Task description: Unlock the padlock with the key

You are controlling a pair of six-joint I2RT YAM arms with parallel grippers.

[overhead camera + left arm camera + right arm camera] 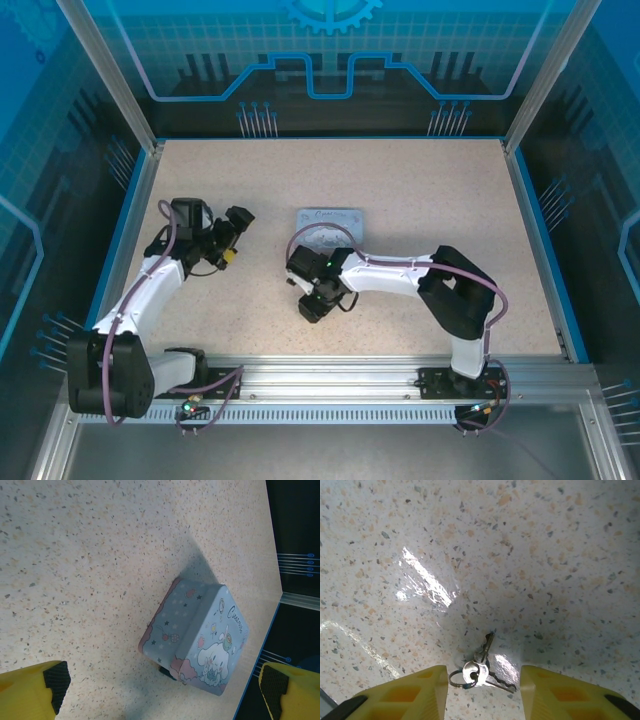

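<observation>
- Looking down from the top view, we see the speckled table (430,190) with a pale-blue square tin (338,217) near the middle of the frame. A purple cable (300,240) from the right arm loops across the tin's near edge and hides part of it.
- The right gripper (318,300) sits just below the tin in that view, and the left gripper (235,235) is to the tin's left, well apart from it.
- In the top view the right arm's wrist covers the spot beneath it, so we cannot make out the key there.
- The right wrist view shows it: the key (487,646) lies flat on the table at lower centre, joined by a small ring (455,678) to a second key (501,682).
- The right gripper (483,676) has its yellow fingers (410,695) apart on either side of the bunch, and we see no clamp on it.
- A glossy clear patch (425,585) shines on the table at upper left of that view.
- The left wrist view shows the tin's white cartoon dog and star print, which the top view is too coarse to show.
- A small dark piece (166,671) peeks from under the tin's lower edge; we cannot tell what it is.
- The left gripper (164,684) has its jaws spread wide, its pads (56,679) in the lower corners and bare table between them.
</observation>
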